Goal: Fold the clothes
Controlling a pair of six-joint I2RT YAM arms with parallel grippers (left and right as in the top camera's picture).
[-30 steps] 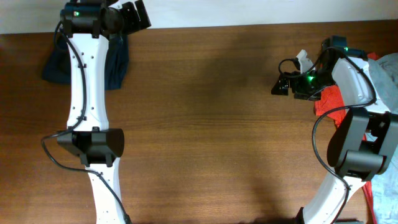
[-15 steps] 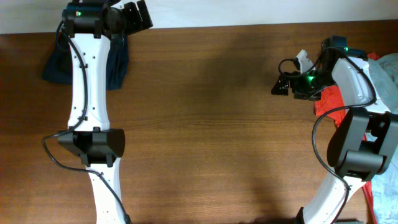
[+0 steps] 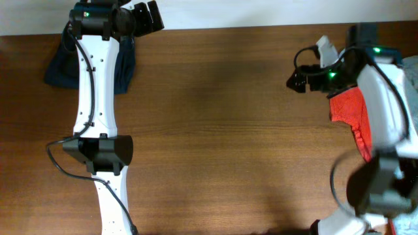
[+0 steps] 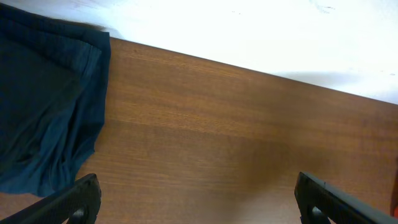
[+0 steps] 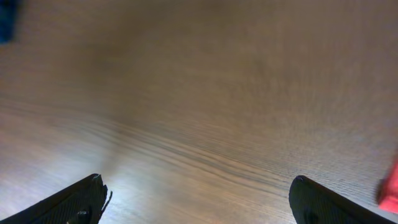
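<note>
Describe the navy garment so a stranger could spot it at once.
On the brown wooden table, go to the far corner on the robot's left. There, partly under the white left arm, lies the rumpled navy garment. It alone is dark blue; the red garment lies on the right side.

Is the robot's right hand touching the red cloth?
Apart. In the right wrist view the right gripper is open over bare table, and the red cloth sits off at the picture's right edge.

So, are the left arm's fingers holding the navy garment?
No, the left fingers stand wide apart above the wooden table with nothing between them, and the navy garment lies off to one side.
</note>
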